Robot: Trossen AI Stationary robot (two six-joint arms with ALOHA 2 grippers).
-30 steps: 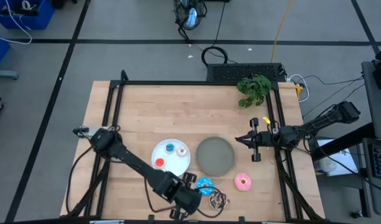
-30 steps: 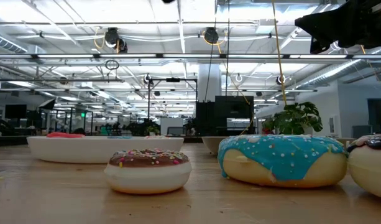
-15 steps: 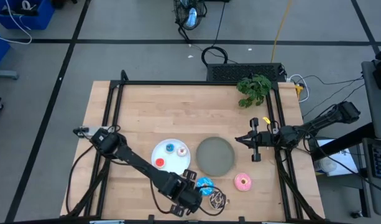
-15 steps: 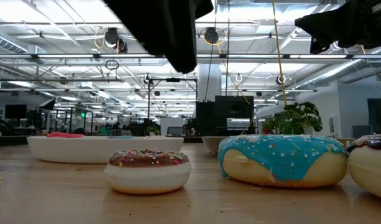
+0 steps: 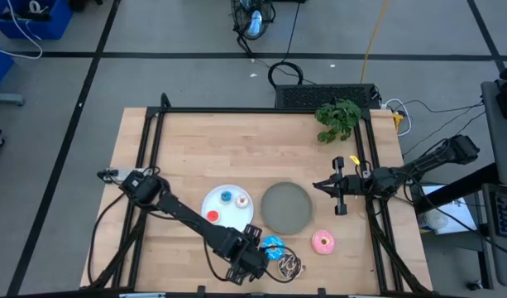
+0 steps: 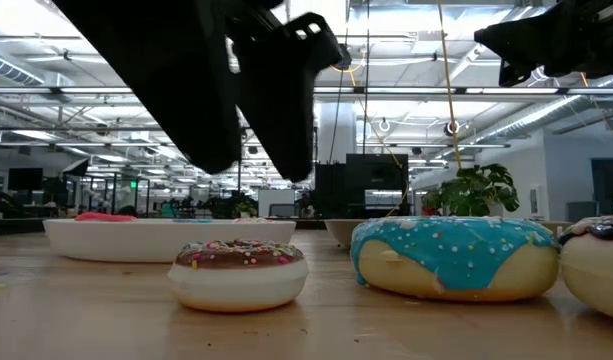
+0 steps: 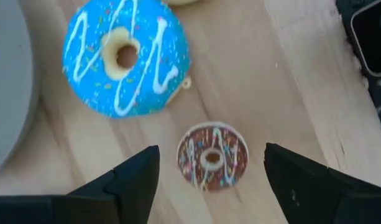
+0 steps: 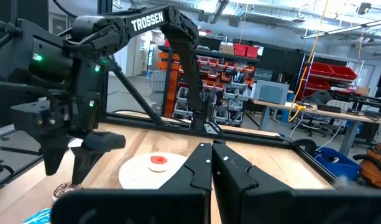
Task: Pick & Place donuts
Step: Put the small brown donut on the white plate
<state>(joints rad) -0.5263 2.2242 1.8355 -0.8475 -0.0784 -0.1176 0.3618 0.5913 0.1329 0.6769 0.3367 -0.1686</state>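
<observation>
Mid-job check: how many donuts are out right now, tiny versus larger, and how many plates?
Tiny donuts: 4 (blue, pale pink, red, brown)
Larger donuts: 3 (blue-iced, pink, chocolate)
Plates: 2 (white, grey)
Total: 9

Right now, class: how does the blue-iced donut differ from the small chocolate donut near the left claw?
The blue-iced donut is larger; the small chocolate donut is much smaller. The first has blue icing, the second brown. The open left claw frames only the chocolate one. Both are rings with white drizzle and sprinkles.
</observation>
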